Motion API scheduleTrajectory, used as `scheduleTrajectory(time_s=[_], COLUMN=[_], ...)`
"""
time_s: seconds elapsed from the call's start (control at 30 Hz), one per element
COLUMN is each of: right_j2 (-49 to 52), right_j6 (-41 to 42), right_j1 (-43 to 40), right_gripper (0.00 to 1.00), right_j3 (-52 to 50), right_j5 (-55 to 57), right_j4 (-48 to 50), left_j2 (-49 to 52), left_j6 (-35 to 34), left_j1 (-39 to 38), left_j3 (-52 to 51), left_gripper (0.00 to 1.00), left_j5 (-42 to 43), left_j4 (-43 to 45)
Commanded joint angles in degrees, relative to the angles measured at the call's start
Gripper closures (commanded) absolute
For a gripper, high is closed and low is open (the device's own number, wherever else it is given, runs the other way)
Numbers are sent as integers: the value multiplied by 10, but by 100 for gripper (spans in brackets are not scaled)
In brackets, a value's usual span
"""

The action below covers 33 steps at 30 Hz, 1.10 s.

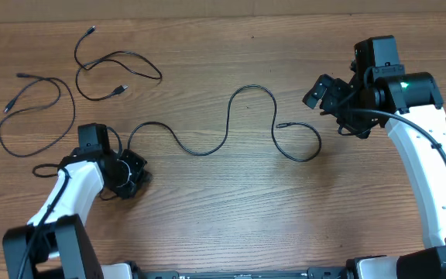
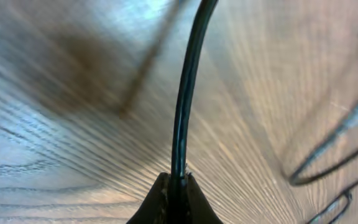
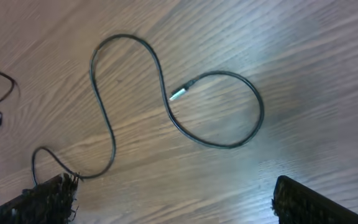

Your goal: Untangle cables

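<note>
We have the left hand low at the near-left of the wooden desk, arm bent in from the edge, clenched on one end of the long thin black cable, which rises from between its fingers in the wrist view. That cable snakes across the middle to a loop and silver tip beside the right hand, raised, released, jaws wide. A second looped black cable and a third lie apart, far-left.
</note>
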Motion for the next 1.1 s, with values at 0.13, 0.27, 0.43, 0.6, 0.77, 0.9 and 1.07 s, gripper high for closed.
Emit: scheduleTrajectory(time_s=[0.13, 0.27, 0.43, 0.6, 0.77, 0.9, 1.07], right_j2=[34, 75, 144, 182, 187, 187, 188], right_j6=[-2, -2, 6, -36, -75, -73, -73], right_j1=[4, 4, 4, 14, 40, 47, 47], right_gripper=[0, 0, 0, 0, 0, 0, 19], right_j3=[-33, -88, -127, -136, -137, -137, -172], right_j5=[-5, -6, -41, -27, 122, 212, 209], right_j4=[106, 151, 182, 209, 202, 181, 211], left_j2=[-125, -166, -185, -185, -185, -185, -185], left_j6=[155, 223, 276, 276, 276, 276, 271], left_j1=[3, 3, 2, 2, 2, 2, 2], left_j3=[81, 107, 122, 122, 122, 122, 122], left_gripper=[96, 96, 96, 96, 96, 96, 96], left_j5=[102, 213, 334, 364, 364, 364, 364], left_j4=[-9, -10, -9, -8, -9, -8, -9])
